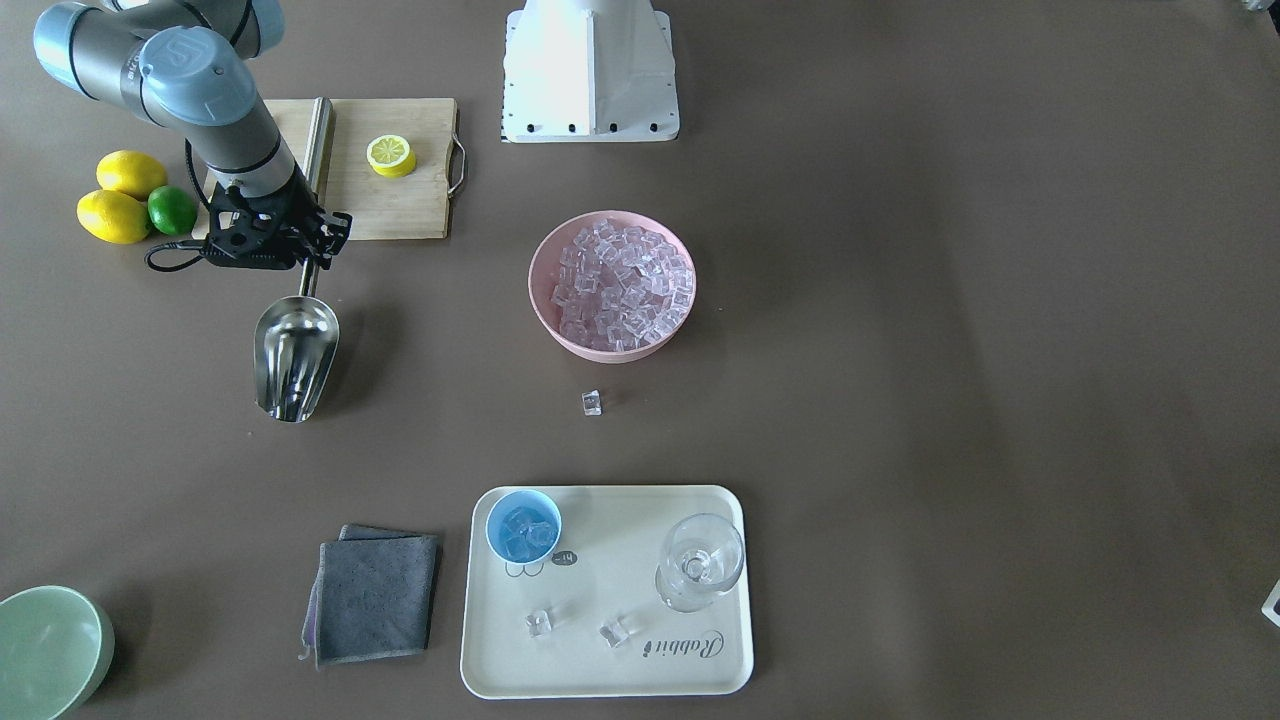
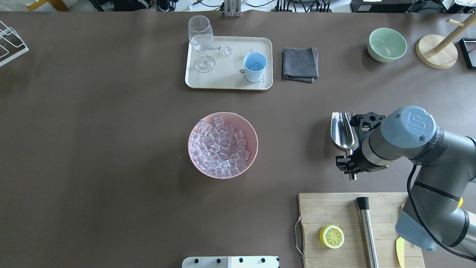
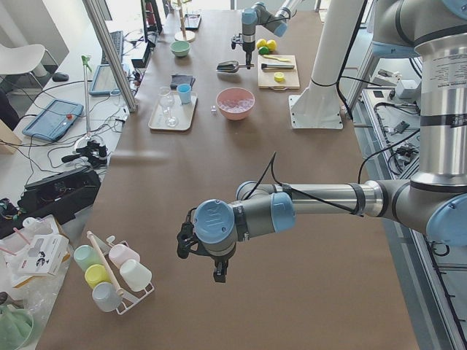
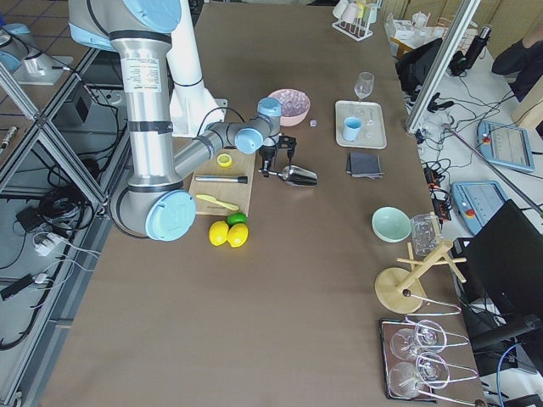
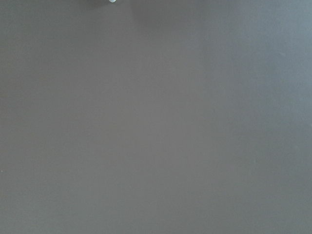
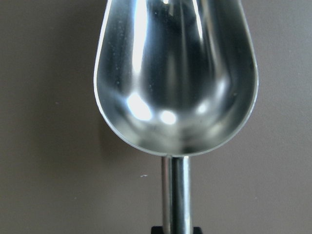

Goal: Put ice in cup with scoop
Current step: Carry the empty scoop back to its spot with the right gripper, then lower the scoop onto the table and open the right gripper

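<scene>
My right gripper (image 1: 306, 258) is shut on the rod handle of the steel scoop (image 1: 293, 358) and holds it level a little above the table, trough pointing away from me. The trough is empty in the right wrist view (image 6: 175, 73). The ice (image 1: 620, 285) fills a pink bowl (image 2: 253, 132) at the table's middle. The light-blue cup (image 1: 523, 526) stands on a cream tray (image 1: 600, 685) and holds a few cubes. Two cubes lie on the tray, one (image 1: 592, 402) on the table. My left gripper (image 3: 201, 251) hangs over bare table far off; it is empty, but I cannot tell whether it is open or shut.
A clear stemmed glass (image 1: 700, 562) stands on the tray. A grey cloth (image 1: 375, 595) and a pale green bowl (image 1: 50, 650) lie beyond the scoop. A cutting board (image 1: 400, 205) with a lemon half (image 1: 391, 155) and a steel cylinder (image 2: 367, 230) sits near my right arm.
</scene>
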Motion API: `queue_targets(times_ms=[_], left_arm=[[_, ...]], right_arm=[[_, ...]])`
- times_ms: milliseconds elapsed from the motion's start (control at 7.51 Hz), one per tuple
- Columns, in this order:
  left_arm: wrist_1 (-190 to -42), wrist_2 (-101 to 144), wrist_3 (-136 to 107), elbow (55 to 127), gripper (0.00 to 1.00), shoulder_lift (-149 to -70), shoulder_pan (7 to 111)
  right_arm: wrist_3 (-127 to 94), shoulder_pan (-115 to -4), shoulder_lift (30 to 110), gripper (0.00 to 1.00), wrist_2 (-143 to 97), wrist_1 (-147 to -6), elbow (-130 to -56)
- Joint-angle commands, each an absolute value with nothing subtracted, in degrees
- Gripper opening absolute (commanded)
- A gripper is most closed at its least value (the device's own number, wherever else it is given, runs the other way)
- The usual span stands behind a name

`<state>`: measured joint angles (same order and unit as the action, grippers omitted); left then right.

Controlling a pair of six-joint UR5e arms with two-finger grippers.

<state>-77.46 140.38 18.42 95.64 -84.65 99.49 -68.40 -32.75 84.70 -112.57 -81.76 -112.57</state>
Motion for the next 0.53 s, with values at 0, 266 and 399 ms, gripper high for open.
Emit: queue_targets(times_ms=[0,266,399], left_arm=[[-77.8,143.1,10.2,97.9,0.98,-84.9,98.0],[-77.7,143.8,9.2,99.8,0.98,-85.7,94.9],[-77.7,143.5,7.2,101.0,0.98,-85.8,93.9]], right_arm=[[-69.0,-32.3,85.0,0.0,-112.1,-79.4,-111.4],[-68.9,-32.3,84.9,0.0,-112.2,-79.4,-111.4],[-68.7,-32.3,84.8,0.0,-112.3,-79.4,-111.4]])
